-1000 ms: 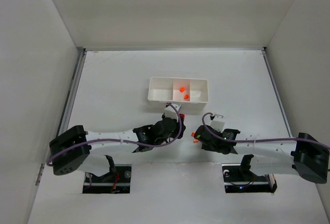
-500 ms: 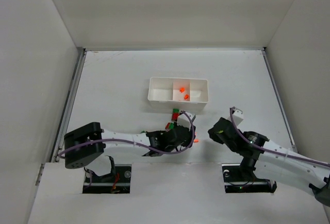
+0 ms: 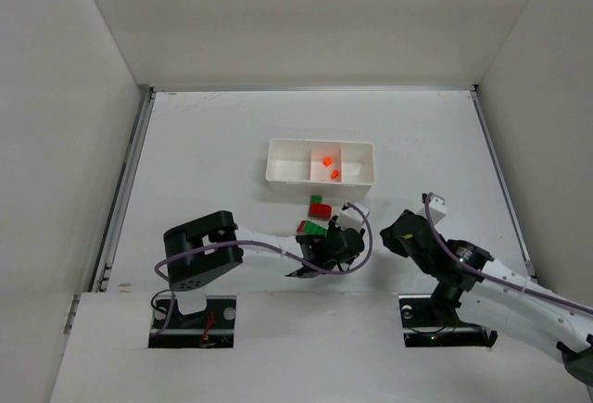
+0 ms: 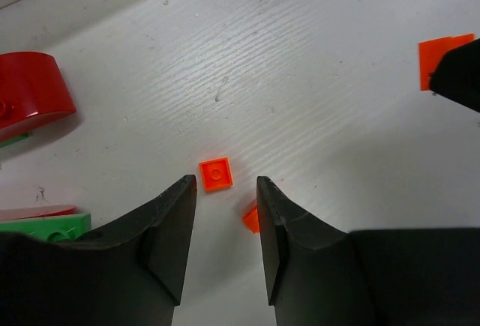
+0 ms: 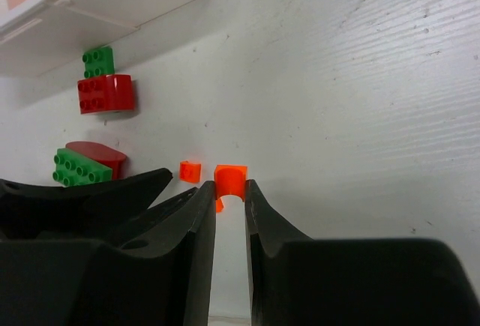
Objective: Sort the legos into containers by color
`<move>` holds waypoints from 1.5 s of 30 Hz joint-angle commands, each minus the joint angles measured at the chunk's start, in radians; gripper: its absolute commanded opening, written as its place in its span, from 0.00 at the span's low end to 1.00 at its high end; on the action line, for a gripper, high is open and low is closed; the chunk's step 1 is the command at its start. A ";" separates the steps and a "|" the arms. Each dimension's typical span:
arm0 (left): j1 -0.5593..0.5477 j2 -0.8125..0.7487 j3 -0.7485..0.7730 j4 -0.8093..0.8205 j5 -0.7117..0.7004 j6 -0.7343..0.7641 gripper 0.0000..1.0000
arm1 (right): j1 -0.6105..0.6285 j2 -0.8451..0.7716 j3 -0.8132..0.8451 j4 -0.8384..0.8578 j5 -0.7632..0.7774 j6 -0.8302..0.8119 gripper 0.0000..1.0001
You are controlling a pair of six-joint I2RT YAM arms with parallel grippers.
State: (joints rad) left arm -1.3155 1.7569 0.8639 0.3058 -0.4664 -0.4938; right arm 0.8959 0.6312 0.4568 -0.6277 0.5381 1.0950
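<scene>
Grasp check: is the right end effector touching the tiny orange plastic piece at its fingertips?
Touching. Right wrist view: the right end effector pinches the tiny orange plastic piece, no gap.

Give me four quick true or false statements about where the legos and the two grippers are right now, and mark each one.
1. Two orange pieces lie in the middle compartment of the tray. True.
2. The left gripper is shut on a green brick. False: it is open, with a small orange tile on the table just ahead of the gap between its fingers.
3. The green bricks are in the tray. False: they lie on the table beside it, each next to a red brick.
4. The right gripper has an orange piece between its fingertips. True.
</scene>
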 commanded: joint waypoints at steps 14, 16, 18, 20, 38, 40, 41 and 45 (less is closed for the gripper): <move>0.003 0.029 0.050 0.003 -0.047 0.026 0.18 | -0.002 -0.021 -0.003 0.034 -0.003 -0.018 0.20; -0.003 -0.025 0.031 0.021 -0.049 0.031 0.17 | -0.004 -0.016 0.002 0.040 -0.003 -0.020 0.20; -0.004 -0.080 0.009 0.038 -0.049 0.035 0.16 | -0.007 -0.004 0.016 0.051 -0.001 -0.033 0.20; -0.003 -0.135 -0.009 0.041 -0.049 0.035 0.16 | -0.019 0.015 0.042 0.069 0.000 -0.059 0.20; 0.170 -0.577 -0.250 -0.042 -0.071 -0.034 0.19 | -0.229 0.704 0.497 0.637 -0.279 -0.400 0.20; 0.212 -0.599 -0.259 -0.045 -0.061 -0.035 0.19 | -0.240 0.795 0.555 0.651 -0.288 -0.408 0.20; 0.229 -0.609 -0.261 -0.045 -0.055 -0.035 0.19 | -0.245 0.835 0.584 0.651 -0.290 -0.408 0.20; 0.302 -0.625 -0.252 -0.033 -0.035 -0.028 0.19 | -0.255 0.964 0.678 0.642 -0.283 -0.411 0.24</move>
State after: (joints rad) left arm -1.0496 1.1622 0.6121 0.2562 -0.5129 -0.5179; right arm 0.6479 1.5513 1.0573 -0.0437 0.2733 0.7105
